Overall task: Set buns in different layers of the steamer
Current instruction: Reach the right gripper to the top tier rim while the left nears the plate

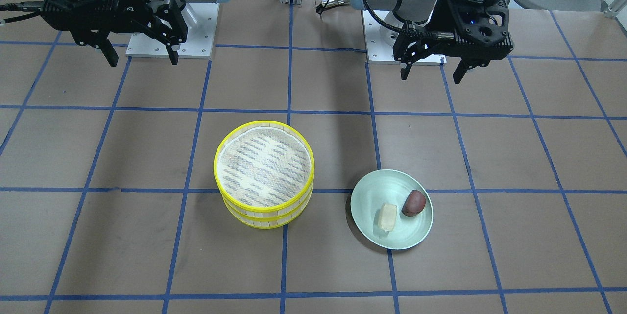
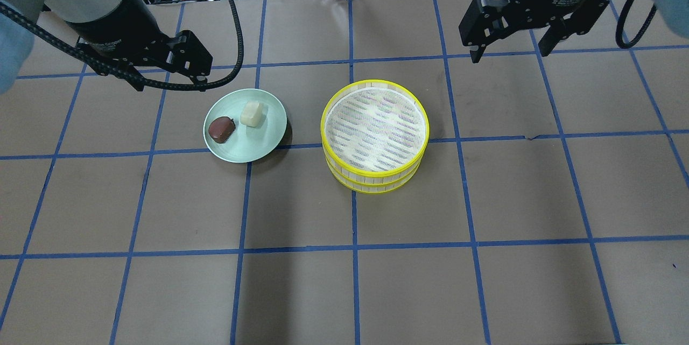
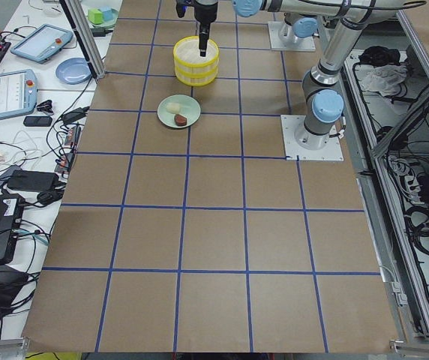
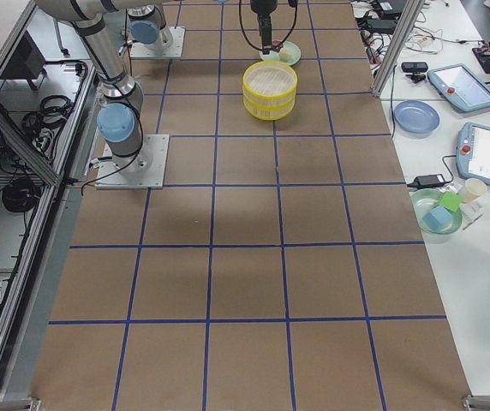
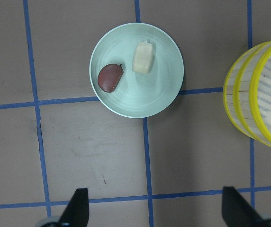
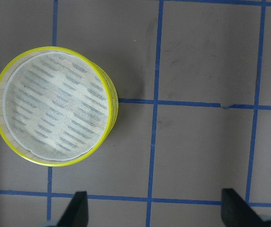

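Nearest the operators' side of the brown table (image 1: 98, 235), with its grid of blue tape, sits a pale green plate (image 1: 372, 191) that holds both buns. The cream bun (image 1: 388, 217) is oblong and lies nearer the plate's front edge. The dark reddish-brown bun (image 1: 414, 203) lies just beside it toward the robot's left, and the left wrist view shows a narrow gap between the two. A little farther back, on the robot's right of the plate and clear of it, stands the steamer as a stack of two. The upper tray (image 1: 264, 167) rests squarely on the lower tray (image 1: 268, 222), their yellow rims line up, and the upper tray's white mesh floor is bare. Neither bun is in a tray. Farther still, toward the robot's bases, both arms hang above the table. The left gripper (image 1: 431, 76) is on the plate's side, its fingers spread wide with nothing between them; its wrist camera looks down past the two fingertips at the plate and the edge of the stack. The right gripper (image 1: 143, 60) is on the steamer's side, likewise spread wide and holding nothing, and its wrist camera looks down on the stack.
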`<state>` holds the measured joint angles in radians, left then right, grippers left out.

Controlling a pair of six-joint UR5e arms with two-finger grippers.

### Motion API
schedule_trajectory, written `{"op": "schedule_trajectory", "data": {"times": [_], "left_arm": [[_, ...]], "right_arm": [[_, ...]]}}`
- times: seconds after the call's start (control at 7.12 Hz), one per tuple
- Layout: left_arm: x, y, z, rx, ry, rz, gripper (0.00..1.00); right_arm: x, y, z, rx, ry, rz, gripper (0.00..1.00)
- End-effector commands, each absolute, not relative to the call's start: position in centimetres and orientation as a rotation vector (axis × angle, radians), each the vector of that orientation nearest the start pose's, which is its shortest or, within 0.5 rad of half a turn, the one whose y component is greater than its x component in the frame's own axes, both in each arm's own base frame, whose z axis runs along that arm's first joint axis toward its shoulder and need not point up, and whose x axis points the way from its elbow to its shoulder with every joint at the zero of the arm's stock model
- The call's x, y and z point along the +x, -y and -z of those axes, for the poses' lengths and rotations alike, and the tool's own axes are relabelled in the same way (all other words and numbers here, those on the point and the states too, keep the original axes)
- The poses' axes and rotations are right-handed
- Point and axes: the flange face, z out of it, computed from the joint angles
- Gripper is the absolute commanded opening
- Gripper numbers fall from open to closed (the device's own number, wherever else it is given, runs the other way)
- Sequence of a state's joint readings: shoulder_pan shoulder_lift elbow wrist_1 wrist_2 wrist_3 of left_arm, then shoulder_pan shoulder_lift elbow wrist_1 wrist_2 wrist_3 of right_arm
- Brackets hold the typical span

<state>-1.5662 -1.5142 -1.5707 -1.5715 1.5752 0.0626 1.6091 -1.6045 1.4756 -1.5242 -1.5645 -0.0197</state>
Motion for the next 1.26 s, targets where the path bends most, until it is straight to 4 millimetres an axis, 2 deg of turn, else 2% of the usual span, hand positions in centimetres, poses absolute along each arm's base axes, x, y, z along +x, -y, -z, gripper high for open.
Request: {"op": "schedule_trajectory", "data": {"times": [0.0, 0.42, 0.56, 0.84, 0.98, 1.12], "left_arm": [[-12.8, 46.8, -51.3, 0.088, -3.117, 0.068, 1.0], [-12.3, 46.5, -50.6, 0.069, -3.116, 0.049, 1.0], [-12.0, 46.5, -49.9, 0.064, -3.109, 0.029, 1.0], [-9.9, 46.9, -48.4, 0.017, -3.051, -0.008, 1.0], [-9.5, 47.5, -48.0, 0.0, -3.052, -0.002, 1.0], [-9.4, 48.2, -47.2, -0.004, -3.051, -0.013, 1.0]], "right_arm": [[15.2, 47.6, -54.6, -0.092, -3.131, 0.125, 1.0], [15.4, 47.7, -54.2, -0.09, -3.122, 0.112, 1.0], [15.6, 47.5, -53.5, -0.092, -3.118, 0.091, 1.0], [16.1, 48.3, -47.8, -0.091, -3.114, 0.023, 1.0], [16.9, 49.5, -43.5, -0.112, -3.113, 0.001, 1.0], [18.6, 52.0, -36.8, -0.153, -3.131, -0.029, 0.95]]}}
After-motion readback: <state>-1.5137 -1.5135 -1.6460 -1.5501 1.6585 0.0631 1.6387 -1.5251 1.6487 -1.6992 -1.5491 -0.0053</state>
